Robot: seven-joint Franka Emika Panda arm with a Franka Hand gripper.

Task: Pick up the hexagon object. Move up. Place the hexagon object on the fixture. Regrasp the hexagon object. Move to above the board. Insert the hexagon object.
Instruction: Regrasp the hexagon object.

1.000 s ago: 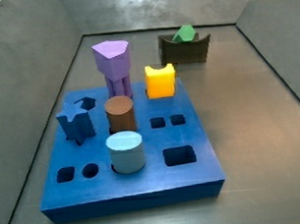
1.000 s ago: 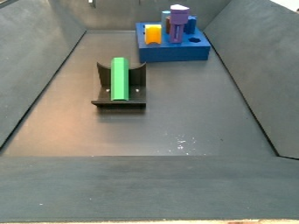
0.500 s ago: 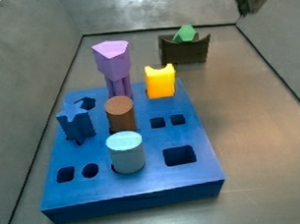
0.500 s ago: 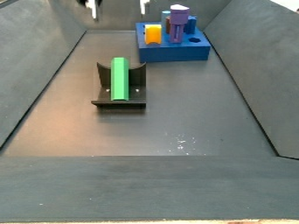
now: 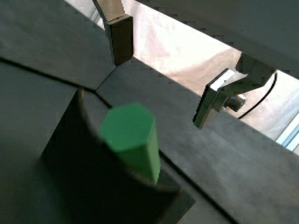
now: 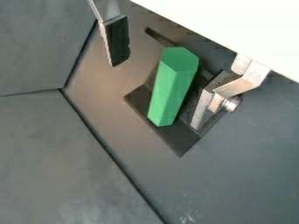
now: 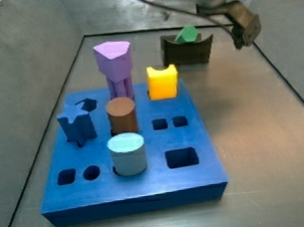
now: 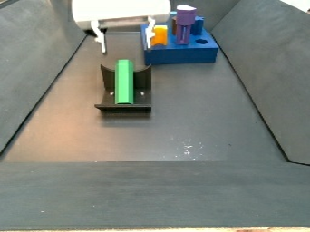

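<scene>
Your gripper hangs above the far end of the fixture with its flat silver fingers spread wide and nothing clamped between them. In both wrist views one finger and its partner stand on either side of the green hexagonal bar, apart from it. In a side view the gripper shows as a pale body with thin fingers pointing down just behind the bar; in a side view from the board end it sits at the upper right, partly cut off, so you cannot judge its height there with confidence.

The green hexagonal bar lies lengthwise in the notch of the small dark brown fixture block, resting at a slant, its hexagonal end face turned toward the wrist camera. From the board side only its green tip pokes above the fixture.

No writing or label can be read on any piece.

The large flat blue board stands well apart from the fixture, carrying a purple peg with a wide angular head, a yellow piece, a brown round cylinder, a light blue cylinder and a dark blue peg. Grey bin walls slope up on both sides; bare floor lies open in front of the fixture.
</scene>
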